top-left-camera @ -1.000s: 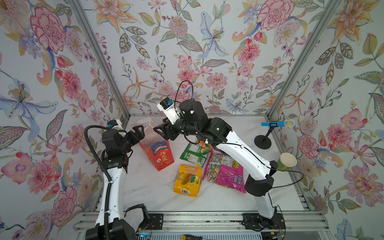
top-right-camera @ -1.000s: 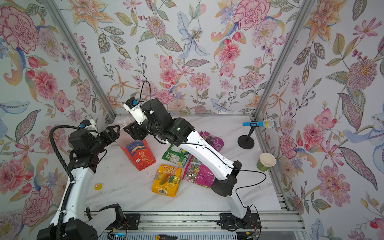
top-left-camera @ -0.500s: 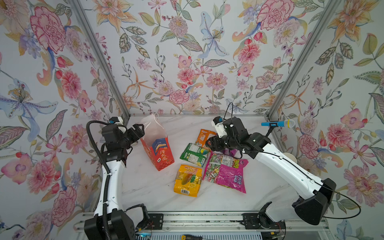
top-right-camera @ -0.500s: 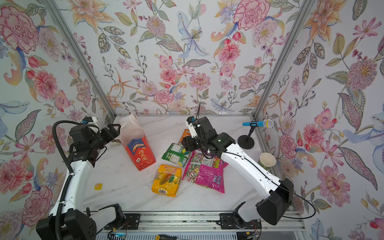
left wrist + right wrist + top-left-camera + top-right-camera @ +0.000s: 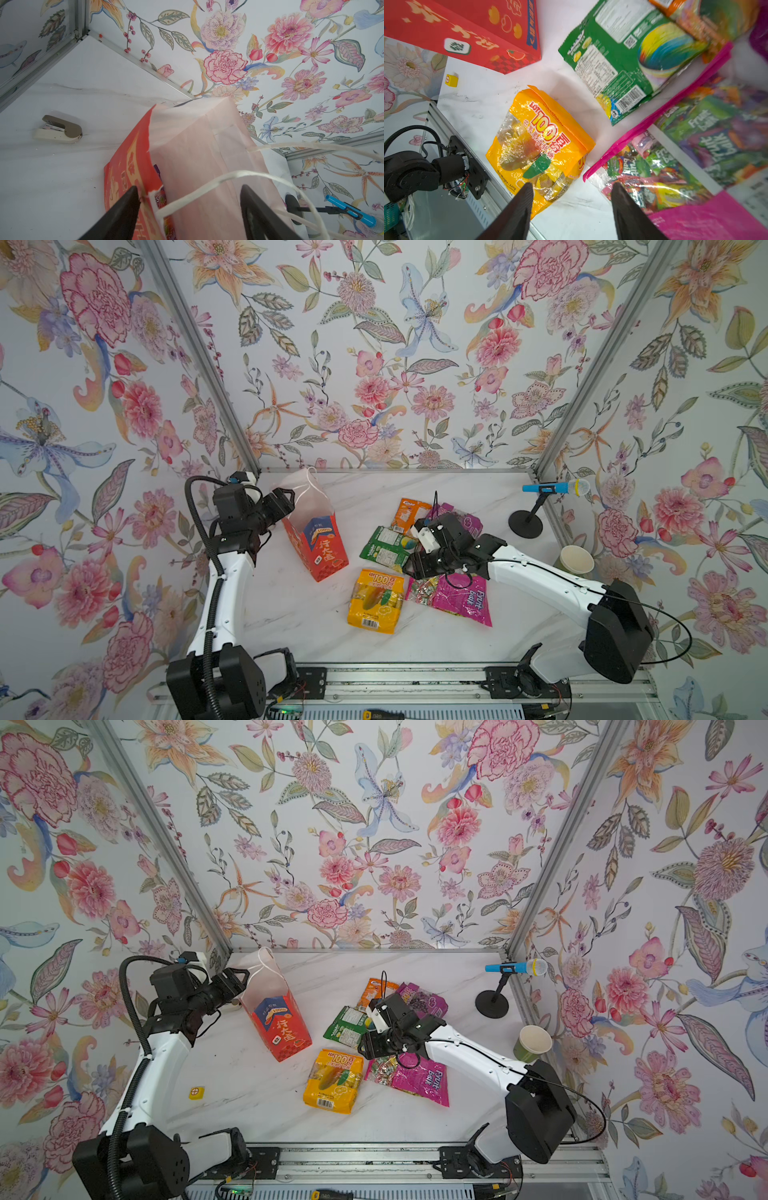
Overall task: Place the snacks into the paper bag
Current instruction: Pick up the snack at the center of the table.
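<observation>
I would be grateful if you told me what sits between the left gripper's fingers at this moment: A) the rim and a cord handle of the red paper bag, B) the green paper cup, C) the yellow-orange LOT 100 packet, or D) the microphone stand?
A: in the left wrist view the left gripper has its jaws apart on either side of the paper bag rim, with a white cord handle crossing the gap.

Red paper bag (image 5: 327, 551), floral-patterned walls (image 5: 374, 364)

You have bare table (image 5: 291, 614) between paper bag (image 5: 320, 547) and yellow packet (image 5: 376, 599); cord handles (image 5: 239, 172) cross the bag's mouth.
</observation>
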Robot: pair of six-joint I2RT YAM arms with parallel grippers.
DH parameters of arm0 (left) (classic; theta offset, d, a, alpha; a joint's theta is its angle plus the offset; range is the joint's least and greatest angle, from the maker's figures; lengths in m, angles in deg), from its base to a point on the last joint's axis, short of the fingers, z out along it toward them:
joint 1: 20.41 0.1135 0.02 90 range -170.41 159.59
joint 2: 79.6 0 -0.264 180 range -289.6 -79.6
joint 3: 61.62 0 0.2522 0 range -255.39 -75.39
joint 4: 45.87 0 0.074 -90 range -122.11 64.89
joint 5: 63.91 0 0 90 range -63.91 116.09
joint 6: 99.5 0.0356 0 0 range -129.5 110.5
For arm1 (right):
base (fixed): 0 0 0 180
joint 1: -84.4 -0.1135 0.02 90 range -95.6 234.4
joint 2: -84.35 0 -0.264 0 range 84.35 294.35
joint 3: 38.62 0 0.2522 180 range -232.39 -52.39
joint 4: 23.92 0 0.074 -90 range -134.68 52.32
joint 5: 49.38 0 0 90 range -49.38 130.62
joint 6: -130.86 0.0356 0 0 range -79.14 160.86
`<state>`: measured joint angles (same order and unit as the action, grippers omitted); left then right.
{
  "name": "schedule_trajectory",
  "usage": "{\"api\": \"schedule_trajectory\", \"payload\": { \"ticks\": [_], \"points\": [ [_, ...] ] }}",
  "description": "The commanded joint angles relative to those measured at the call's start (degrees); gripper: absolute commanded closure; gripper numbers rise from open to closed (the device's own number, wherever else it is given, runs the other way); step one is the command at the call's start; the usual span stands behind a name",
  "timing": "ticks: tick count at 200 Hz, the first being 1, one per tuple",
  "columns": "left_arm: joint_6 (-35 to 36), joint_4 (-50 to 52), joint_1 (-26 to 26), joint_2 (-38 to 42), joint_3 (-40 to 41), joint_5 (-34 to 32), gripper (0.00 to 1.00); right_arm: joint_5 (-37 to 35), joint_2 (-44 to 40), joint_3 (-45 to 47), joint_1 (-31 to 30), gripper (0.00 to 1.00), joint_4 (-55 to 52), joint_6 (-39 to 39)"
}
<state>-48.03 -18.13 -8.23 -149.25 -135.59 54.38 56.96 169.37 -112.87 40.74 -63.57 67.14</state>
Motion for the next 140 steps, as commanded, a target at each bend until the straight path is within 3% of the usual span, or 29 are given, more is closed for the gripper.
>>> {"api": "schedule_trajectory", "payload": {
  "ticks": [1, 49, 102, 140],
  "points": [
    [2.51, 3.16, -0.39, -0.87, -1.35, -0.43, 0.26, 3.01, 1.15, 1.02, 0.12, 0.38, 4.86, 3.49],
    [3.34, 2.99, -0.49, -1.63, 0.77, -0.96, 0.47, 5.93, 5.77, 4.02, -0.03, 0.38, 11.26, 6.65],
    [3.88, 2.47, -0.45, -1.02, 0.79, -0.86, 0.56, 6.62, 11.37, 3.92, -0.54, 0.41, 13.96, 7.47],
    [3.26, 1.06, -0.58, -0.84, 2.14, -0.26, 0.66, 7.76, 14.08, 4.84, -1.65, 0.52, 17.99, 9.49]
  ]
}}
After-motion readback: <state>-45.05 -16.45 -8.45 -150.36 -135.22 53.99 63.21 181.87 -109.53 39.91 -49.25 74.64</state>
